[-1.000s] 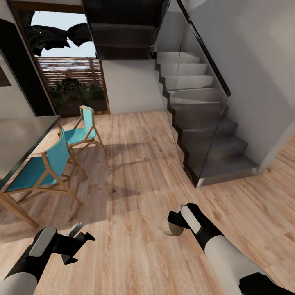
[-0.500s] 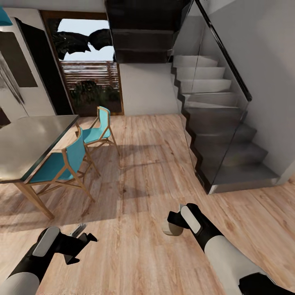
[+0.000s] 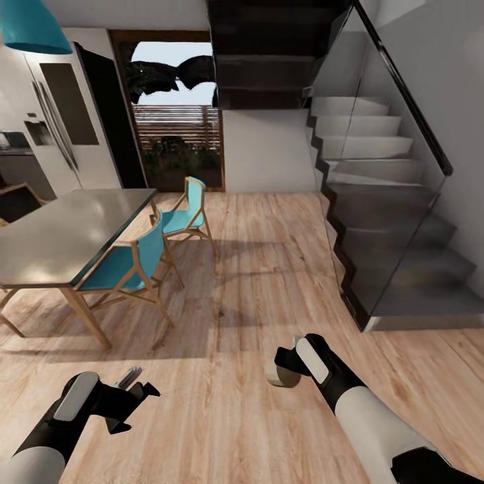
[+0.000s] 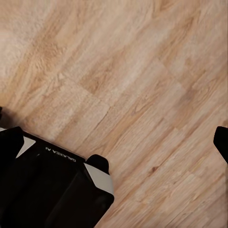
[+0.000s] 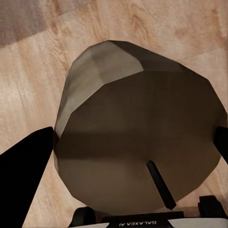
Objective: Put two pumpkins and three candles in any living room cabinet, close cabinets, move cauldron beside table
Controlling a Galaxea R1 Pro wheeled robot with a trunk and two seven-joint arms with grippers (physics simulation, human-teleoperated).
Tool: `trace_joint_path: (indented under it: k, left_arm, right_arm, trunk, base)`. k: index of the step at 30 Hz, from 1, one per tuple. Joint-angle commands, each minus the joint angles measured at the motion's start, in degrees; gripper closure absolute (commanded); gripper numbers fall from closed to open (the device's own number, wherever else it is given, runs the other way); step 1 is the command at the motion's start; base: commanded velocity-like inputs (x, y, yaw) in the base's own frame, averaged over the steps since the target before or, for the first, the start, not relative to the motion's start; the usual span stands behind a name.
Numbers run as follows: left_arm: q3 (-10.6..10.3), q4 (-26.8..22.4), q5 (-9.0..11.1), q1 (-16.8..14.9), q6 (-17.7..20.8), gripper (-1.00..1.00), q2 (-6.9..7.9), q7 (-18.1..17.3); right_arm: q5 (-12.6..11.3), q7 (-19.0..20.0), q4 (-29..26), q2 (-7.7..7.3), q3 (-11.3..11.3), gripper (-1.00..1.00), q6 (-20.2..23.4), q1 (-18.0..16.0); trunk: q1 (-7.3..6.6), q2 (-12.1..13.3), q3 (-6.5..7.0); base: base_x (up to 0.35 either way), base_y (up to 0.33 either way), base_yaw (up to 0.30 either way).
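Observation:
A stubby beige-tan candle (image 3: 280, 376) hangs above the wooden floor with my right gripper (image 3: 284, 368) shut on it, low and right of centre in the head view. In the right wrist view the candle (image 5: 142, 137) sits large between the two dark fingers, its wick end facing the camera. My left gripper (image 3: 132, 390) is at the lower left, open and holding nothing. The left wrist view has the left gripper (image 4: 161, 156) over bare floorboards. The pumpkins, the cabinet and the cauldron are out of view.
A grey-topped dining table (image 3: 60, 235) stands at the left with two teal chairs (image 3: 128, 265) beside it. A dark staircase (image 3: 390, 222) with a glass side panel rises at the right. A glazed door (image 3: 178, 128) and a fridge (image 3: 60, 128) are at the back.
The camera has turned left, so the room has slid right in the picture and the fridge and a teal lamp have come into view. Both arms keep their pose, candle still held.

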Motion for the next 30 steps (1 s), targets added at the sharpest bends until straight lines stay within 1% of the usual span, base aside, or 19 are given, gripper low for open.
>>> trace_joint_path:
  k: [1, 7, 15, 21, 30]
  left_arm:
    - [0.0, -0.01, -0.02, 0.0, 0.0, -1.0, -0.01, 0.02]
    - [0.0, -0.01, -0.02, 0.0, 0.0, -1.0, -0.04, -0.02]
    - [0.0, -0.02, -0.02, 0.0, 0.0, -1.0, -0.1, -0.03]
    - [0.0, -0.02, -0.02, 0.0, 0.0, -1.0, -0.11, -0.09]
    - [-0.05, -0.02, -0.02, 0.0, 0.0, -1.0, -0.14, 0.05]
  right_arm:
    - [-0.05, 0.0, 0.0, 0.01, 0.0, 1.0, -0.03, 0.0]
    - [0.07, 0.0, 0.0, 0.09, 0.0, 1.0, -0.03, 0.0]
    - [0.37, 0.0, 0.0, 1.09, 0.0, 1.0, -0.09, 0.0]
    - [0.48, 0.0, 0.0, 1.54, 0.0, 1.0, -0.11, 0.0]
    - [0.53, 0.0, 0.0, 1.69, 0.0, 1.0, -0.11, 0.0]
  trunk:
    - [0.0, 0.0, 0.07]
    - [0.0, 0.0, 0.47]
    - [0.0, 0.0, 1.01]
    - [0.0, 0.0, 1.41]
    - [0.0, 0.0, 2.02]
  base:
    - [0.0, 0.0, 0.223]
    - [0.0, 0.0, 0.223]
    - [0.0, 0.0, 0.223]
    - [0.0, 0.0, 0.223]
    - [0.0, 0.0, 0.223]
